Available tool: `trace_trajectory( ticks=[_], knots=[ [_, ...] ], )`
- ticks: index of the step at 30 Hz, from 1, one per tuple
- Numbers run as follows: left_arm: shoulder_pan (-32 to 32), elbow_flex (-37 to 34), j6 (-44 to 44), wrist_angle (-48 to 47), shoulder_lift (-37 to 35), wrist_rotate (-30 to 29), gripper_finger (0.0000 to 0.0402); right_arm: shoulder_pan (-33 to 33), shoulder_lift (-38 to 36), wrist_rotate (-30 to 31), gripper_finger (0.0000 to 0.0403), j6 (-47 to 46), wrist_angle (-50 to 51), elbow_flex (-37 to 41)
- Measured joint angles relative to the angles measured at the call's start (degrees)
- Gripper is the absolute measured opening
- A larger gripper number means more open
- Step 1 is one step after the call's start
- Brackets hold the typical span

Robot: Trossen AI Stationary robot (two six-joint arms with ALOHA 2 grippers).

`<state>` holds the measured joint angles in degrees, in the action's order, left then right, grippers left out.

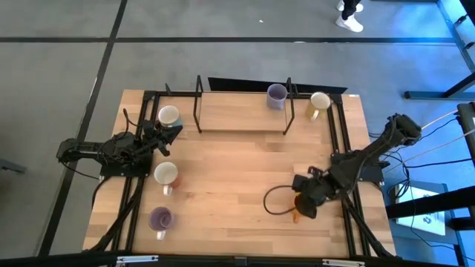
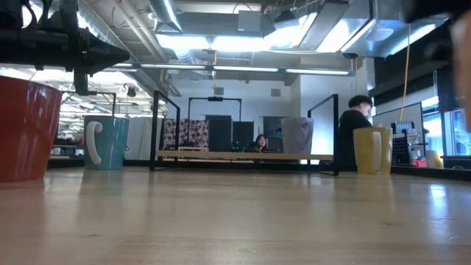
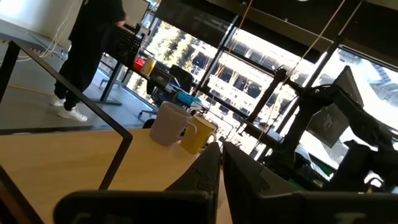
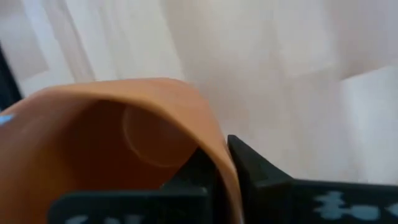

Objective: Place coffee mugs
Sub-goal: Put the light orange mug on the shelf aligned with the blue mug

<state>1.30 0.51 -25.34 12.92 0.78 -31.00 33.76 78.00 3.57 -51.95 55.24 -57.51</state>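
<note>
The table (image 1: 237,170) is pale, honey-toned wood with a black frame (image 1: 241,104). On it stand mugs — a teal one (image 2: 105,142) with a white handle, a red one (image 2: 26,129), a yellow one (image 1: 319,104), two lavender ones (image 1: 277,95) (image 1: 160,219) — and an orange mug (image 4: 112,155) between the right gripper's (image 4: 217,171) black fingers.

Left arm — reaching in level above the table's left edge, forearm pointing right and slightly toward the far side. Left gripper (image 1: 165,132) sits just inside that edge; in the left wrist view its fingers (image 3: 208,171) lie nearly together, a thin gap between them, nothing held.

Right arm — comes in from the right edge, elbow raised near the far right, wrist angled down toward the near right part of the table. Right gripper (image 1: 303,202) is low there, fingers (image 4: 258,171) pinching the wall of an orange mug (image 4: 106,149) — apparently firm, though the close view shows little.
</note>
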Motion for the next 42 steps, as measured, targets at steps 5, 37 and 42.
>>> trace_trajectory(
  ticks=[5,37,42],
  knots=[
    [0.00,0.00,0.00,0.03,0.00,0.00,0.0014,-7.41,-0.01,2.35,0.0006,12.23,6.77,-7.22],
    [0.00,0.00,0.41,0.01,0.00,-0.20,0.0014,-52.09,20.54,11.41,0.0008,70.79,10.97,-44.25],
    [0.00,0.00,0.42,-0.01,0.02,-0.66,0.0014,-56.67,25.13,9.25,0.0005,74.47,12.62,-44.48]
  ],
)
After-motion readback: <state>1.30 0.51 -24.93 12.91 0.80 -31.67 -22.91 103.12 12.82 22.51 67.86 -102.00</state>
